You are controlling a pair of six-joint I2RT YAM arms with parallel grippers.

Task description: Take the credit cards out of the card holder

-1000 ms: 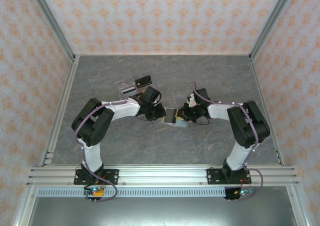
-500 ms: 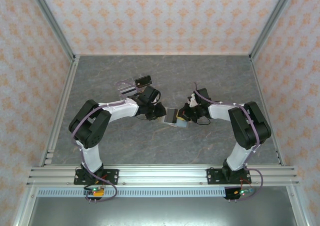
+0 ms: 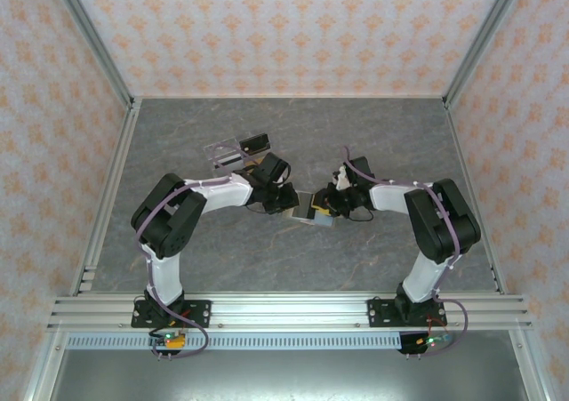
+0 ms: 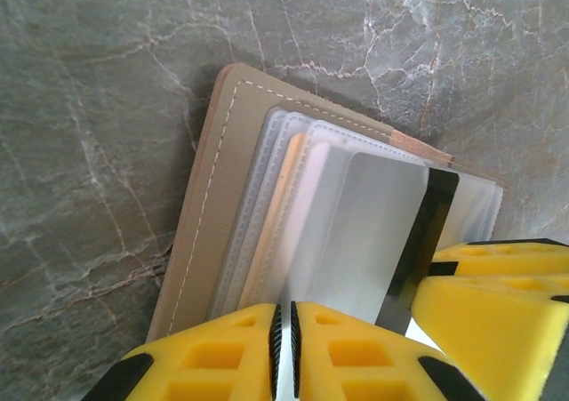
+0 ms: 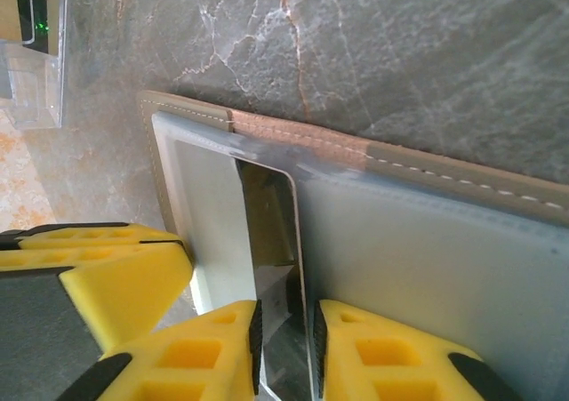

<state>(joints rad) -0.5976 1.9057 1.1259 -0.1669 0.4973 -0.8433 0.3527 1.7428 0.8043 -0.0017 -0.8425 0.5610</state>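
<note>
Tan-grey leatherette outside and milky clear sleeves inside: that's the card holder. It's lying open around the middle of the bench, well away from every edge. The clear tray sits off toward the far-left corner.

Handling-wise I'd call it light, thin and floppy, so it'll slide or fold if you tug on it without pinning it down. The sleeves look slick. The card sticking out of one is the opposite: stiff, flat and glossy, so it'll be easy to lose from a weak pinch. I'd grab its exposed short end square-on and pull straight along the sleeve while the holder's outer panel is clamped.

The left claw is pinched almost flat on the edge of the holder's sleeve stack. The right claw has a narrow gap and straddles the end of that card. The gap looks wider than the card, so I doubt it's squeezing, but the angle is tight.

There's no brand, numbers or text I can read anywhere, just a black stripe along one end of the card.
</note>
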